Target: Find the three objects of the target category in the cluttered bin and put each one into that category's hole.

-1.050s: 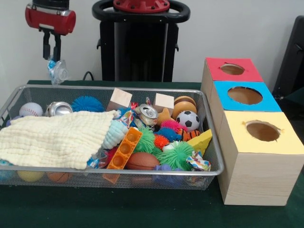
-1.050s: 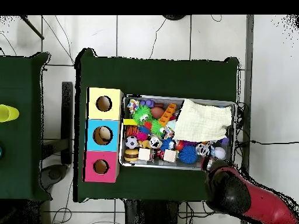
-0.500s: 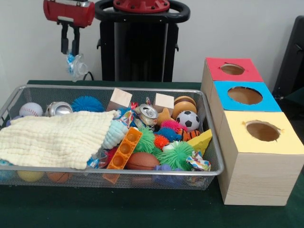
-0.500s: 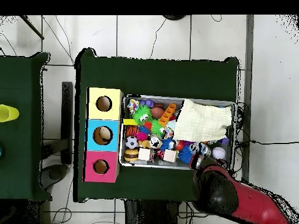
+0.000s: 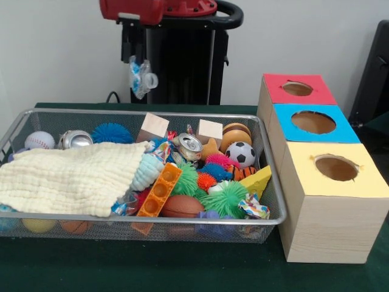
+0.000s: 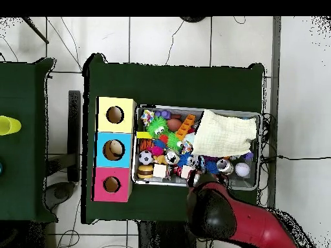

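My gripper (image 5: 134, 59) hangs high above the far rim of the wire bin (image 5: 146, 217), shut on a crumpled clear and blue plastic bottle (image 5: 141, 76) that dangles below its fingers. In the overhead view the red and black arm (image 6: 216, 216) covers the gripper at the bin's edge (image 6: 194, 108). To one side stand three wooden boxes with round holes: red (image 5: 298, 89), blue (image 5: 313, 121) and yellow (image 5: 335, 167). The bin holds a crushed can (image 5: 190, 146), a second can (image 5: 75, 140), spiky balls, sport balls and wooden blocks.
A cream cloth (image 5: 67, 176) covers the bin's left half in the front view and hides what lies under it. An orange block strip (image 5: 160, 190) leans beside it. In the overhead view the boxes (image 6: 115, 150) line the bin's left side.
The gripper has carried the bottle sideways along the bin's far edge toward the boxes, staying high. Nothing in the bin has moved.
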